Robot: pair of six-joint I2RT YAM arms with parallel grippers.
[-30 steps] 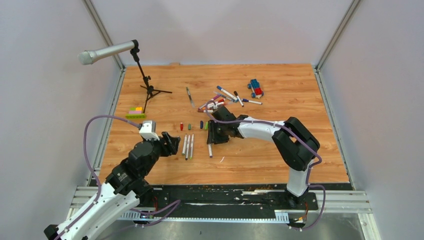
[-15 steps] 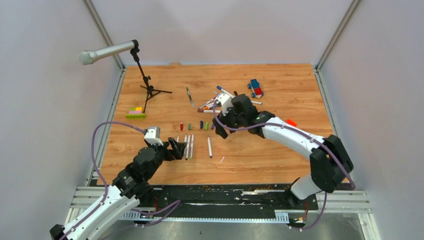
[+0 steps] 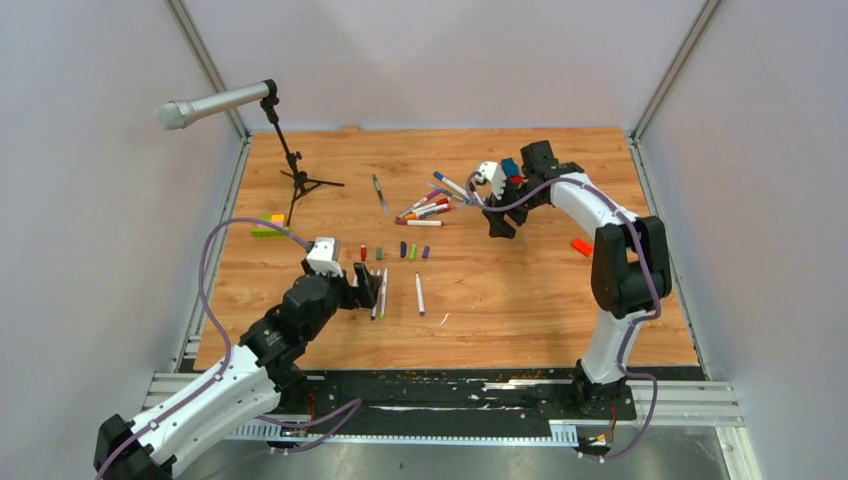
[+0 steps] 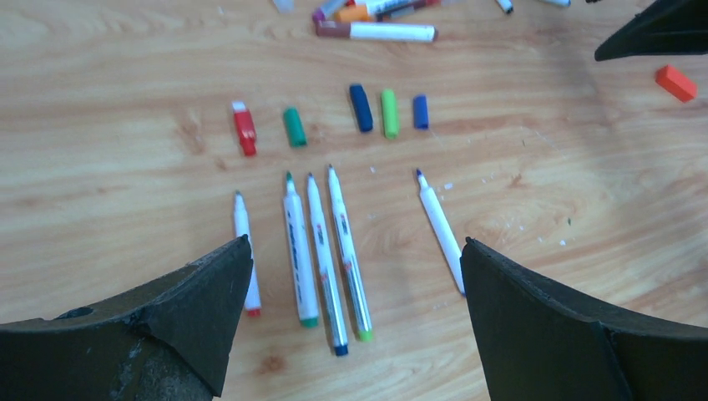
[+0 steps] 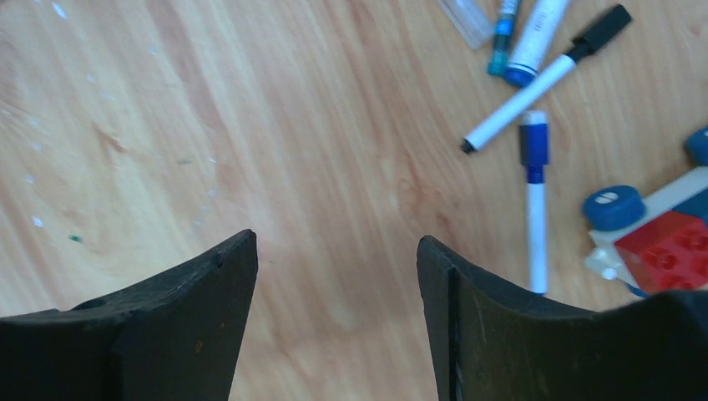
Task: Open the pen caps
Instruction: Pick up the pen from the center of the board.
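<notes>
The left pincer (image 4: 356,244) hangs wide open over bare pens (image 4: 321,251) toward the table's (image 3: 520,310) near edge. The right pincer (image 5: 336,241), open and empty, is beside capped pens (image 5: 536,234) toward the far edge. They look light, hard and slippery, so it is best to hold the barrel and the cap.

Five loose pen caps (image 4: 294,127) and five uncapped pens (image 4: 299,251) show. One toy car (image 5: 668,255), one orange block (image 4: 676,82), one microphone (image 3: 210,103).

A silver microphone (image 3: 215,103) sits tilted atop a black tripod stand (image 3: 297,178) at the far left of the wooden table (image 3: 520,310). Just beside the stand, nearer and to its left, lies a green-yellow brick bar (image 3: 268,228). Well to the stand's right sits a blue-and-red toy car (image 5: 659,251). An orange block (image 3: 582,246) lies further right and nearer.
</notes>
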